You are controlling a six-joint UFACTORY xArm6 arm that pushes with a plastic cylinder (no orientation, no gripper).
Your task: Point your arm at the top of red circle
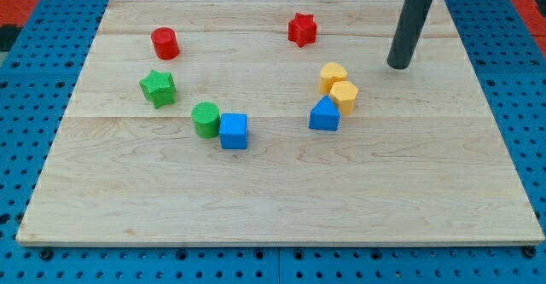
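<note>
The red circle is a short red cylinder at the board's upper left. My tip rests on the board at the upper right, far to the right of the red circle. It touches no block. The nearest blocks to it are the yellow heart and the yellow hexagon, both to its left.
A green star sits below the red circle. A green cylinder touches a blue cube at centre left. A yellow hexagon and a blue triangular block cluster under the yellow heart. The wooden board lies on a blue pegboard.
</note>
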